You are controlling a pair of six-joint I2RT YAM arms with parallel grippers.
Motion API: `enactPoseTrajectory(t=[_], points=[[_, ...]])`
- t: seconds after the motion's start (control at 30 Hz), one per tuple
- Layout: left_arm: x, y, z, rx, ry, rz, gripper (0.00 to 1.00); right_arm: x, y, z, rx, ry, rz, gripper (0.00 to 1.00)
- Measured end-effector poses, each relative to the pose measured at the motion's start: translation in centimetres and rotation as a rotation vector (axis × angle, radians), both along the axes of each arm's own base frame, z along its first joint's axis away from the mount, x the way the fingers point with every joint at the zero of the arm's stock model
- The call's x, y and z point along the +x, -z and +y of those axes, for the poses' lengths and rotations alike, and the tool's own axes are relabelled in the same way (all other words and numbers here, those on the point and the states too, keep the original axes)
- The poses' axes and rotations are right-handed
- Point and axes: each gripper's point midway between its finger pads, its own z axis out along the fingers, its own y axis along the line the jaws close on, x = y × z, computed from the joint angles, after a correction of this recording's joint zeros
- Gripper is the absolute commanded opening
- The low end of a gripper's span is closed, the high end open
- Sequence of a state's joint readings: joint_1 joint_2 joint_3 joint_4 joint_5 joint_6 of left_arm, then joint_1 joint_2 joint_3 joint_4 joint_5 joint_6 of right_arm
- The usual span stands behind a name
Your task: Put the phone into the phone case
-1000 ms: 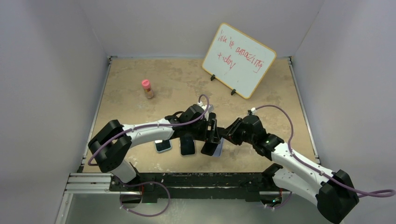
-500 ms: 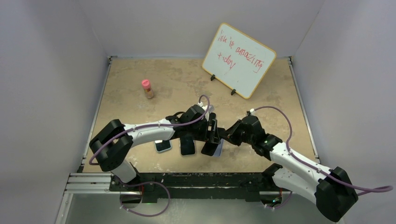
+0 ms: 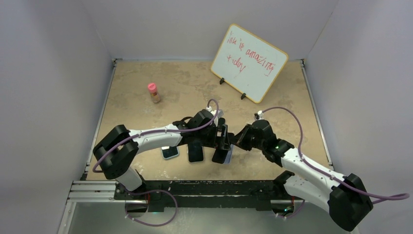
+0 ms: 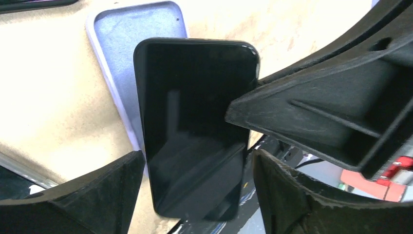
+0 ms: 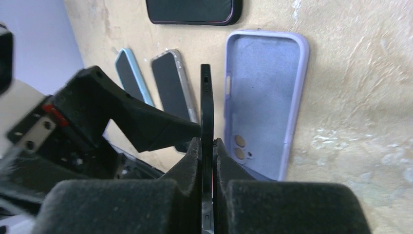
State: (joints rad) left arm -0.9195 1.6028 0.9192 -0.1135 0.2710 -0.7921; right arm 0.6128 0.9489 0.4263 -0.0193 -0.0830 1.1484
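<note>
Overhead, the arms hide most of the phone [image 5: 206, 97]. The right gripper [image 5: 207, 146] is clenched on it, edge-on, with the case [image 5: 265, 87] at its 3 o'clock. The left gripper [image 4: 195, 195] is released, jaws flanking the phone's lower end.

Tan table [image 3: 131, 97] bears lilac case [image 5: 263, 97], phones [image 5: 171, 90]; bottle [image 3: 154, 92], whiteboard [image 3: 249, 62].

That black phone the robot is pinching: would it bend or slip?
Likely stiff: the phone stands edge-on and straight in the shut right gripper. Its glossy face looks slippery, so it might slide in that grip.
</note>
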Motion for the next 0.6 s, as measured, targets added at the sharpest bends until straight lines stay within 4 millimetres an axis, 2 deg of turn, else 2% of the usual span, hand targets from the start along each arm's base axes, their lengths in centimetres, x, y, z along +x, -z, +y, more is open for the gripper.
enactPoseTrajectory(t=[0.07,0.23,0.37,0.6], points=[[-0.1,-0.3,-0.1,-0.009,0.008,-0.005,0.89,0.1,-0.1,-0.1,-0.022,-0.028,-0.023,0.00],[-0.2,-2.3,-0.8,-0.075,0.040,-0.040,0.91,0.2,1.3,-0.8,-0.082,-0.055,-0.011,0.00],[-0.2,-3.3,-1.0,-0.101,0.047,-0.058,0.92,0.4,1.4,-1.2,-0.080,-0.056,-0.005,0.00],[0.1,-3.1,-0.3,-0.075,0.046,-0.078,0.90,1.2,1.4,-2.1,-0.067,-0.045,0.002,0.00]])
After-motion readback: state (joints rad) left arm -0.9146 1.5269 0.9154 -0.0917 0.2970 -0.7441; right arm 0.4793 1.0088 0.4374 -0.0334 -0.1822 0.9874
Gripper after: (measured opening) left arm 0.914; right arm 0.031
